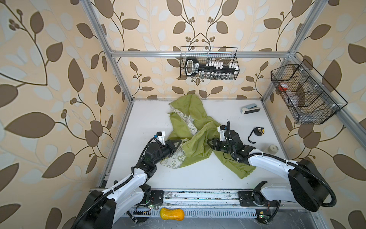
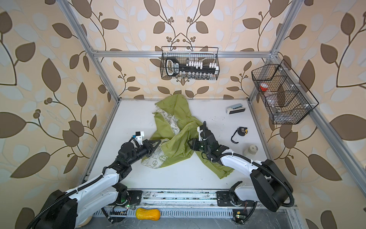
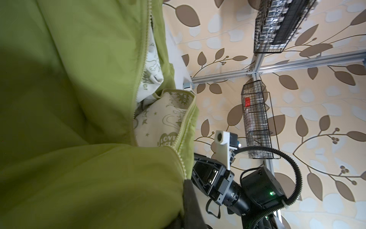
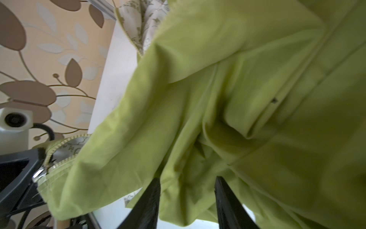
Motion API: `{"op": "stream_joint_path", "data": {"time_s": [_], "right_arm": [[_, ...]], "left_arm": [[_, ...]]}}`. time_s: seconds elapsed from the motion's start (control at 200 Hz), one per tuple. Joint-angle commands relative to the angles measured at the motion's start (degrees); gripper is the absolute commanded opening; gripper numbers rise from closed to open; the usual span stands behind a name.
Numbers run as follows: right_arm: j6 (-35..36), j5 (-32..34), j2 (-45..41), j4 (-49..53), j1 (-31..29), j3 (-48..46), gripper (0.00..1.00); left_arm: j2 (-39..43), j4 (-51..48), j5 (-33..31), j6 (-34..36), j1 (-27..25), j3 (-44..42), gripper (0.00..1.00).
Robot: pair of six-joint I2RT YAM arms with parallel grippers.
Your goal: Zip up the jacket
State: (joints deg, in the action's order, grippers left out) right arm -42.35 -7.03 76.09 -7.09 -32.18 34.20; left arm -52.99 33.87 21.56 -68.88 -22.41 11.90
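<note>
Leaf-patterned wallpaper and aluminium rails close in a white desk (image 1: 144, 123). The jacket (image 1: 193, 121) lies crumpled and unzipped across its middle. Its hood lies toward the back wall, well beyond both hands, and a long green part runs under the right arm toward the front edge.

The left hand (image 1: 179, 143) is pressed together on the jacket's front edge. Just beside it, toward its own wrist, the white printed lining (image 1: 175, 158) is turned outward. In the right wrist view the metal zipper slider (image 4: 38, 175) sits right at this hand's black fingers, and rows of pale zipper teeth run away from it.

The right hand (image 1: 209, 143) points at the left hand across a raised fold of green cloth, in both top views (image 2: 189, 141). Its fingers (image 4: 150, 200) stand apart, with a loose bunch of jacket fabric hanging between them and bare desk showing through the gap. Whether either pad presses the cloth cannot be told.

Behind the right hand, well apart from it, lie a black tape measure (image 1: 317, 130) and a white cylinder (image 1: 273, 149).
</note>
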Motion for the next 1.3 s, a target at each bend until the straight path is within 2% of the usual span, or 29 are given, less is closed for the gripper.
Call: {"op": "stream_joint_path", "data": {"time_s": [0.0,0.25,0.36,0.465,0.72,0.88,0.95,1.065,1.294], "right_arm": [[-1.18,3.70,1.36,4.42,1.74,0.03,0.48],[-2.86,10.57,0.85,6.12,2.83,-2.63,0.49],[-4.09,12.82,4.52,5.21,3.39,-2.58,0.48],[-4.96,10.62,10.40,1.51,4.57,-0.94,0.47],[-3.56,6.24,25.53,-2.57,6.02,12.71,0.45],[-2.50,1.41,33.63,-4.51,7.59,24.06,0.44],[-2.20,-0.53,35.81,-2.36,8.59,29.27,0.42],[-2.42,-1.40,33.31,-0.56,9.95,30.14,0.40],[0.09,0.73,17.06,-1.83,10.13,16.95,0.40]], "left_arm": [[-0.02,2.71,-1.65,2.93,0.61,-0.38,0.00],[1.29,3.34,-0.71,3.49,3.13,-1.66,0.00],[2.92,3.89,-0.86,3.34,3.89,-2.76,0.00],[4.71,4.75,-2.21,3.32,4.30,-4.18,0.00],[4.89,6.61,-4.60,4.06,4.92,-3.80,0.00],[0.73,8.72,-4.47,4.70,5.31,-0.90,0.00],[-1.99,9.98,-4.17,4.81,5.68,0.72,0.00],[-5.83,12.40,-3.89,4.64,6.32,2.90,0.00],[-12.00,15.39,-2.60,4.66,6.42,5.90,0.00]]}}
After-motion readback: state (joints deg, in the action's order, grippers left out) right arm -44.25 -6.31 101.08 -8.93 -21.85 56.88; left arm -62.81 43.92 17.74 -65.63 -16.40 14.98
